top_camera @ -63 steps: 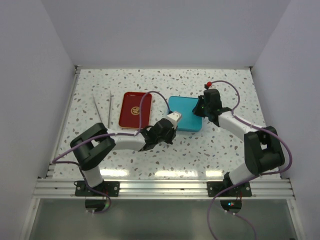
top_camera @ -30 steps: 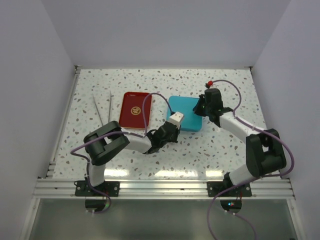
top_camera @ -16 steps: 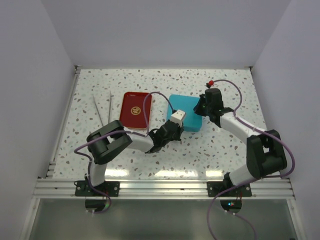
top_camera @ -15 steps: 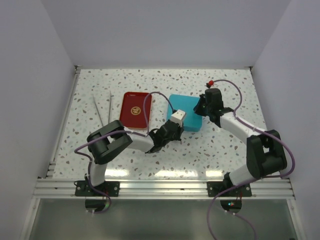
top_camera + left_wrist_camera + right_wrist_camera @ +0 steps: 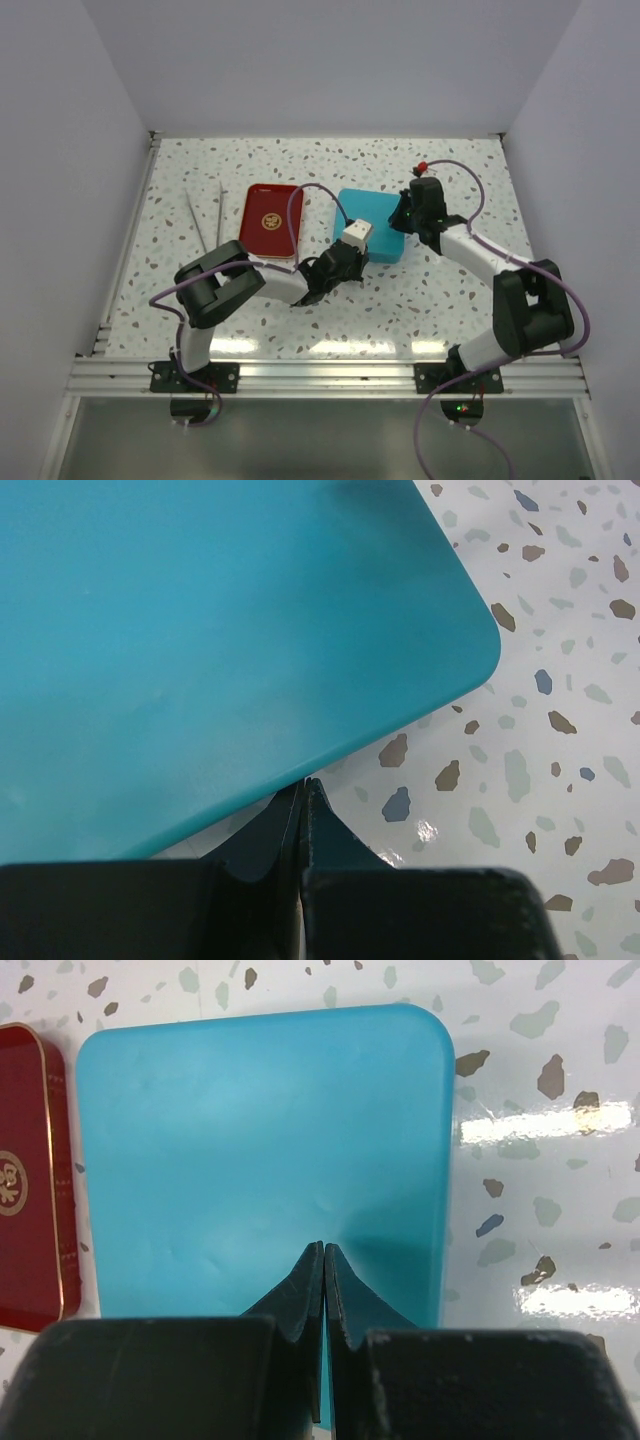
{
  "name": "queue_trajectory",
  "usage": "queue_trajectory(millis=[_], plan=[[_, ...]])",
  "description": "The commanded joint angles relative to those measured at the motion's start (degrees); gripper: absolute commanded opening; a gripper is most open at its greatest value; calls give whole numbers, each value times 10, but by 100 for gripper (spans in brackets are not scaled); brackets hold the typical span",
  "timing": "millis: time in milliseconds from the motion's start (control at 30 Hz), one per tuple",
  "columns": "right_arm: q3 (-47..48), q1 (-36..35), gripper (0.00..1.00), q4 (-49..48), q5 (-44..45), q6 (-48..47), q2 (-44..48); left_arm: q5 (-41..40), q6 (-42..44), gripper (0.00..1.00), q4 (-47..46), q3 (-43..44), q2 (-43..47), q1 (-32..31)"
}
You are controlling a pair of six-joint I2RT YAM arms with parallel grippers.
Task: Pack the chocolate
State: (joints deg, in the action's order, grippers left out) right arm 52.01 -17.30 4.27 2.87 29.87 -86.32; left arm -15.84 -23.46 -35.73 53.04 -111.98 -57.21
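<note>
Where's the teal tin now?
Top view: the teal tin sits mid-table, right of the red tray, left gripper at its near edge, right gripper over it.

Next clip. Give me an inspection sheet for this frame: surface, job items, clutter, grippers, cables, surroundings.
Surface: speckled table, with glare patches toward the near edge.
Job's things: chocolate, nothing seen.
Clutter: teal tin shows only a plain closed top. The red tray lies to its left, apart from it. Two thin metal sticks lie further left.
Grippers: left gripper is shut, tips at the tin's near edge. The right gripper is shut over the tin's top. Neither holds anything.
Cables: a purple cable runs along each arm, looping loosely near the wrist.
Surroundings: plain pale walls on three sides and a metal rail in front.
</note>
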Motion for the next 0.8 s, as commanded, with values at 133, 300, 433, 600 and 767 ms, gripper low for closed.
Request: queue_trajectory(millis=[133,300,433,600,767], plan=[[8,1,0,21,36,-16,-32,-12,-4,0,-44,24,7,-2],[14,0,0,20,44,-21,-58,-11,-1,0,-44,26,10,-2],[23,1,0,25,48,-21,-84,-10,1,0,-42,28,12,-2],[22,1,0,22,57,-22,-97,-7,4,0,-41,30,10,-2],[38,0,0,42,68,-24,-114,8,9,0,-41,30,8,-2]])
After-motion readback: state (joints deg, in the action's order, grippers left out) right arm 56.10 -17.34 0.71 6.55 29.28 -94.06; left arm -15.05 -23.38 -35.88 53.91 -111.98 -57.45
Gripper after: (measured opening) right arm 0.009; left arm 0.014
